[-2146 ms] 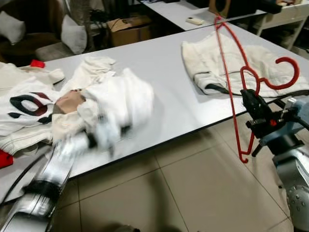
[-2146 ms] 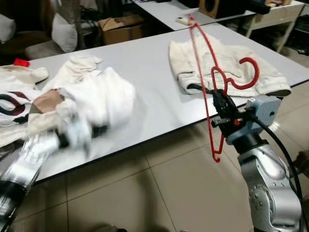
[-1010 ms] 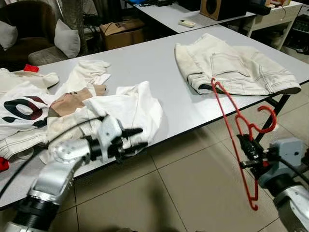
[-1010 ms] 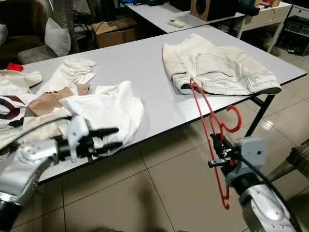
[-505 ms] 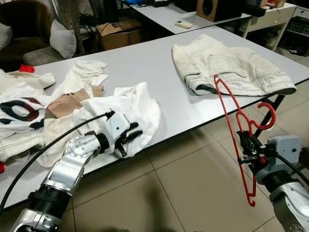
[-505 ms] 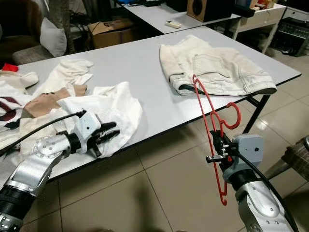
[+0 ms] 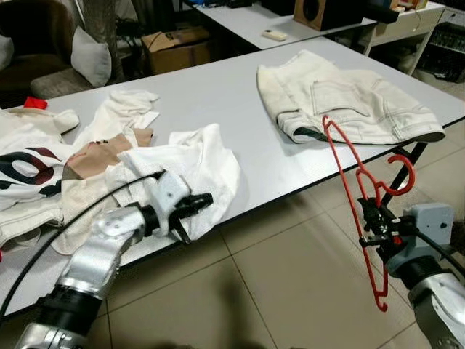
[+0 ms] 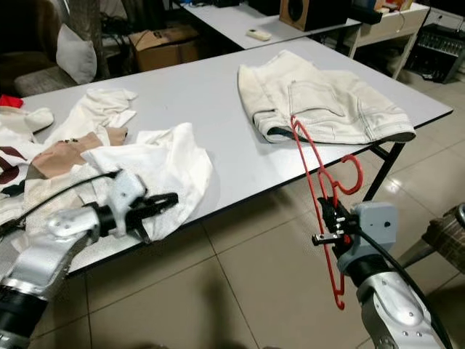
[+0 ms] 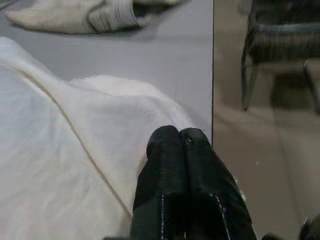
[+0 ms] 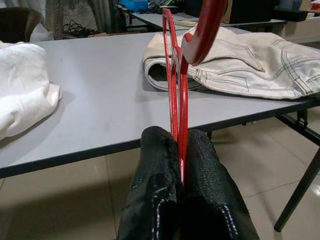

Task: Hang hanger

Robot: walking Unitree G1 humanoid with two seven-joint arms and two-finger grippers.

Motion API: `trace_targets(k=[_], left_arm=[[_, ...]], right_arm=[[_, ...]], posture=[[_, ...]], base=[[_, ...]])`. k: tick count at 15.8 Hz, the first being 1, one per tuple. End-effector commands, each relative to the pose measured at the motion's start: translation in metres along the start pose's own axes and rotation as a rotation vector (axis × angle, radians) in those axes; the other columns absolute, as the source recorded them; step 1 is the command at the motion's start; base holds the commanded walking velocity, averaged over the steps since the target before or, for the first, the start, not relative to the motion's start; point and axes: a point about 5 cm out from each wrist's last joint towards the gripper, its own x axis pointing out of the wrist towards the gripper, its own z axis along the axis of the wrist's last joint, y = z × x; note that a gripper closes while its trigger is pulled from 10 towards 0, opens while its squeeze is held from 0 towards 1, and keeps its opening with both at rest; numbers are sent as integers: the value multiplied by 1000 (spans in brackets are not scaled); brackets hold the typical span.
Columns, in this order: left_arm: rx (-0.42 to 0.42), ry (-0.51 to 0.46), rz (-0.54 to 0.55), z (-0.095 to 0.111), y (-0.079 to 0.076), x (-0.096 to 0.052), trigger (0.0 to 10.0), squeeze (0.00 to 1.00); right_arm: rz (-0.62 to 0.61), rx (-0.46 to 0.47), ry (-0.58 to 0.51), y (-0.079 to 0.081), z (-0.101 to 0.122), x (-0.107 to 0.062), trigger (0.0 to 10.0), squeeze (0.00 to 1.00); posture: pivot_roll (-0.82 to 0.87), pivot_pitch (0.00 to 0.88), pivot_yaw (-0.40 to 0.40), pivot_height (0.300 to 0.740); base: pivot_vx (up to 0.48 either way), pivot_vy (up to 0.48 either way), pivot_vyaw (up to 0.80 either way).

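Observation:
A red hanger (image 10: 176, 85) stands upright off the table's front right corner, over the tiled floor. My right gripper (image 7: 374, 222) is shut on its lower part, below the hook (image 7: 411, 174). A crumpled white shirt (image 7: 196, 163) lies at the front edge of the grey table (image 7: 218, 94). My left gripper (image 7: 197, 201) is shut, its fingertips against the shirt's front edge. In the left wrist view the fingers (image 9: 167, 150) lie pressed together over the white cloth, and I see no cloth between them.
Cream trousers (image 7: 349, 94) lie on the table's right end, above a black table leg (image 7: 413, 154). More clothes (image 7: 36, 156) are heaped at the left. Behind stand a cardboard box (image 7: 174, 47), cushions (image 7: 87, 54) and a second table (image 7: 298, 18). Tiled floor (image 7: 276, 283) spreads in front.
My left gripper's fingers, spread half a second ago, have shut at the white shirt's edge. The right gripper and the hanger have moved lower.

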Motion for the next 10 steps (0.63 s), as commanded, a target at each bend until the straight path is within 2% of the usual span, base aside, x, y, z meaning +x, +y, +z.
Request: trace_targets(k=[1,2,3,6,7,10], left_arm=[[-32,-49,-10,8,3,-6,10000,0],[-21,-71,-18,10,5,-12,10000,1000],[-21,-51,-54,8,2,-16,10000,1000],[28,93,-125,-9,-4,-22,10000,1000],[11,111,-117,-12,-6,-22,10000,1000],[51,141,-42,-18,-7,-17,10000,1000]], right_arm=[[17,-7,-16,0,6,3,10000,0],[25,-4,-16,1,5,5,10000,0],[31,-4,-10,3,4,6,10000,0],[33,-12,1,4,1,8,10000,0],[29,9,-17,4,3,10,10000,0],[19,2,-2,2,2,6,10000,0]], posture=[[-216,0,37,740],[-211,0,34,740],[-210,0,33,740],[-196,0,29,740],[-191,0,25,740],[-197,0,9,740]], base=[[0,0,0],[0,0,0],[0,0,0],[0,0,0],[0,0,0],[0,0,0]])
